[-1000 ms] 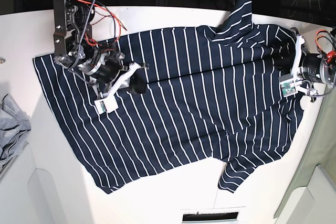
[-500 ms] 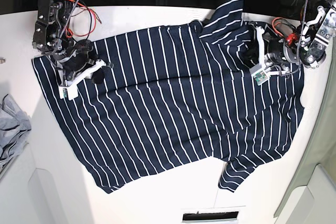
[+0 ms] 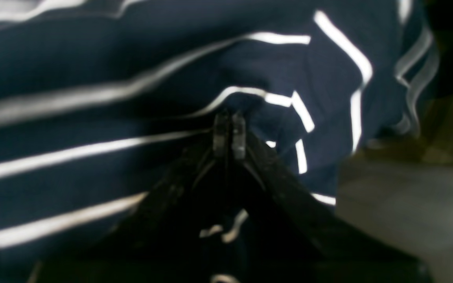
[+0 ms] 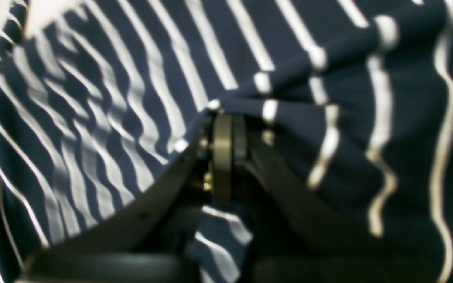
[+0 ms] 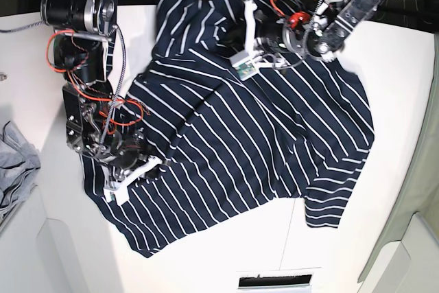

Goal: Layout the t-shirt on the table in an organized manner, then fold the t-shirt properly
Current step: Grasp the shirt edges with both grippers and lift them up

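Note:
The dark navy t-shirt (image 5: 247, 142) with thin white stripes lies spread but skewed on the white table (image 5: 398, 66), one sleeve (image 5: 333, 204) toward the near right. My left gripper (image 5: 228, 29) hangs over the far edge, shut on a bunched fold of the t-shirt (image 3: 258, 78); its closed gripper (image 3: 228, 122) pinches the fabric in the left wrist view. My right gripper (image 5: 151, 182) sits low at the shirt's left side. It is also shut on the t-shirt (image 4: 309, 98), and in the right wrist view the gripper (image 4: 226, 122) holds a rippled fold.
A plain light grey cloth (image 5: 14, 162) lies at the table's left edge. A dark slot (image 5: 274, 283) sits at the near edge. The table's right edge (image 5: 411, 190) drops to a greenish floor. Red wires (image 5: 103, 108) hang along the right arm.
Both grippers stayed shut on the shirt. The left one swept leftward along the far edge, the right one came down toward the near left, and the shirt turned and bunched with them.

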Controlling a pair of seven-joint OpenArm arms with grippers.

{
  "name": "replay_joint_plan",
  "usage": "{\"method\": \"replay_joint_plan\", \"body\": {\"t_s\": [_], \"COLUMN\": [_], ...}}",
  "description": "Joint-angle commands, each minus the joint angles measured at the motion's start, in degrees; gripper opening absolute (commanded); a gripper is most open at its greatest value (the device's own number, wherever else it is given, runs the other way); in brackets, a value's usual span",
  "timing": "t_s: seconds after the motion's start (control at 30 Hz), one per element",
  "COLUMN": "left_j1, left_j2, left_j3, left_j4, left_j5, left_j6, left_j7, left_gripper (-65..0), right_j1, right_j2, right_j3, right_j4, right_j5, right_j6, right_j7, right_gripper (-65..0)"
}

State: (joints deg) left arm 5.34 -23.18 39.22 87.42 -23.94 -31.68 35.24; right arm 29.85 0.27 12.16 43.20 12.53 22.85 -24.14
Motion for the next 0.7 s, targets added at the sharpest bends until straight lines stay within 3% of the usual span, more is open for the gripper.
{"method": "replay_joint_plan", "body": {"t_s": [0.0,0.13,0.23,0.33,0.47,0.57,0.67], "left_j1": [0.2,-0.5,-2.6,-4.8,-5.3,-5.4,-6.0], "left_j2": [1.7,8.0,9.1,7.5,2.4,-1.1,-3.0], "left_j3": [1.4,3.7,3.5,3.5,2.1,-1.9,-8.1], "left_j4": [0.2,0.2,0.2,0.9,5.1,9.2,12.6], "left_j5": [2.8,7.3,6.5,5.2,4.1,1.9,-0.5], "left_j6": [1.6,3.2,3.2,3.2,3.2,3.1,1.7], "left_j7": [1.3,1.2,2.8,3.1,1.4,0.6,0.5], "left_gripper": [-65.0,-65.0,-65.0,-65.0,-65.0,-65.0,-65.0], "right_j1": [2.4,4.1,3.9,3.1,-1.9,-7.3,-12.7], "right_j2": [-0.8,-3.5,-4.1,-3.8,-3.6,-3.6,-3.7], "right_j3": [-1.2,-6.2,-8.0,-8.0,-8.0,-8.0,-8.0], "right_j4": [0.1,-0.2,1.9,6.5,19.5,29.6,33.5], "right_j5": [0.0,-2.5,-2.4,-1.3,2.7,7.6,10.6], "right_j6": [0.7,0.7,0.8,1.3,2.9,3.1,3.1], "right_j7": [1.0,0.8,-0.6,-4.9,-13.3,-19.1,-20.1], "right_gripper": [-65.0,-65.0,-65.0,-65.0,-65.0,-65.0,-65.0]}}
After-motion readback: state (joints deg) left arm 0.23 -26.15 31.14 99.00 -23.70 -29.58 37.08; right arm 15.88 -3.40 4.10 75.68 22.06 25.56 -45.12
